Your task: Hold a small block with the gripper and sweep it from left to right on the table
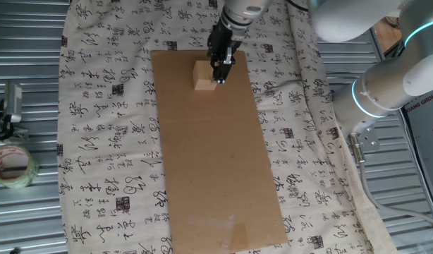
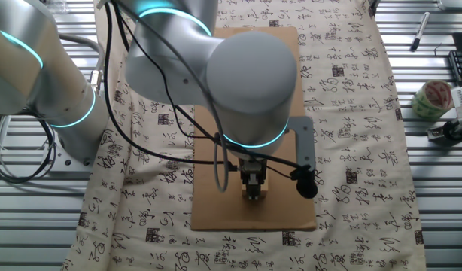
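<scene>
Nearest the lens in the other fixed view, a bulky grey wrist joint of the arm (image 2: 250,83) is seen, ringed in cyan, and most of what hangs beneath it is hidden by it. Below that joint the gripper (image 2: 253,192) is positioned over the small block (image 2: 262,190), which sits on the cardboard sheet (image 2: 287,214) close to one short end of it.

From one fixed view the block (image 1: 204,77) is shown at the far end of the cardboard (image 1: 216,162), near the far edge of the counter (image 1: 104,141), with the black fingers (image 1: 226,72) at its right side and partly over it. Whether the block is actually clamped between the fingers, or touched by them at all, cannot be told from either view.

Several failures are judged possible. If the grip is shallow or off-centre, the block could be twisted out as soon as sideways force is applied. If the block is pressed too hard into the sheet, the loose cardboard could be dragged along with it, or the cream cloth beneath could be bunched into folds. If the sweep is carried past the long edge of the cardboard, the block may be caught on the step down to the cloth and tipped. A dangling black cable (image 2: 216,162) beside the tool could also be snagged. The tape roll (image 1: 12,166) near the counter's left edge lies well apart.
</scene>
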Controlling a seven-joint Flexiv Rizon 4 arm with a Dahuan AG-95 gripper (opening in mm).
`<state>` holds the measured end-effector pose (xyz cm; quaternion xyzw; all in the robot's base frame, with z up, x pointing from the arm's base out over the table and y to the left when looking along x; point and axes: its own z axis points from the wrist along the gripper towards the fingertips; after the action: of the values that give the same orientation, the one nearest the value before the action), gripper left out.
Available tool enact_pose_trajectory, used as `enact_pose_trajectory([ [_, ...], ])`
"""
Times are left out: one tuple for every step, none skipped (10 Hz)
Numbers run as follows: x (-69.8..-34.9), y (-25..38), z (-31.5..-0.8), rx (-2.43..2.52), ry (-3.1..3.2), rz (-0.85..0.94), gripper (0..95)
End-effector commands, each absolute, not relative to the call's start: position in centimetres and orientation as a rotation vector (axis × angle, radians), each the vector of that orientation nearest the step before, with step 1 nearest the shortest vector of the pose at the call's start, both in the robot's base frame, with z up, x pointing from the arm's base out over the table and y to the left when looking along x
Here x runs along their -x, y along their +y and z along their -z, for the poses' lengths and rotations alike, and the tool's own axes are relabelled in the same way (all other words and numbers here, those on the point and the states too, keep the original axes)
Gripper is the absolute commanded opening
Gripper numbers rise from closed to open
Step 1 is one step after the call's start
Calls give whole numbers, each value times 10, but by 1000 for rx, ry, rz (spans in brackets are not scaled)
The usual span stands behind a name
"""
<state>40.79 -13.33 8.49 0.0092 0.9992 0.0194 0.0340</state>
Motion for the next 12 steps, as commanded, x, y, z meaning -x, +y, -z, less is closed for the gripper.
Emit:
enact_pose_trajectory([
  [-408,-134,-83,-25,3070,-64,760],
  [-408,-135,-82,-24,3067,-70,760],
  [-408,-135,-81,-22,3066,-70,760],
  [-408,-136,-80,-22,3068,-73,760],
  [-408,-136,-79,-21,3064,-73,760],
  [-407,-136,-78,-22,3064,-74,760],
  [-407,-137,-77,-22,3061,-76,760],
  [-407,-137,-75,-23,3060,-76,760],
  [-406,-138,-74,-23,3060,-76,760],
  [-406,-138,-72,-22,3060,-75,760],
  [-406,-139,-71,-20,3060,-76,760],
  [-406,-139,-70,-17,3058,-80,760],
])
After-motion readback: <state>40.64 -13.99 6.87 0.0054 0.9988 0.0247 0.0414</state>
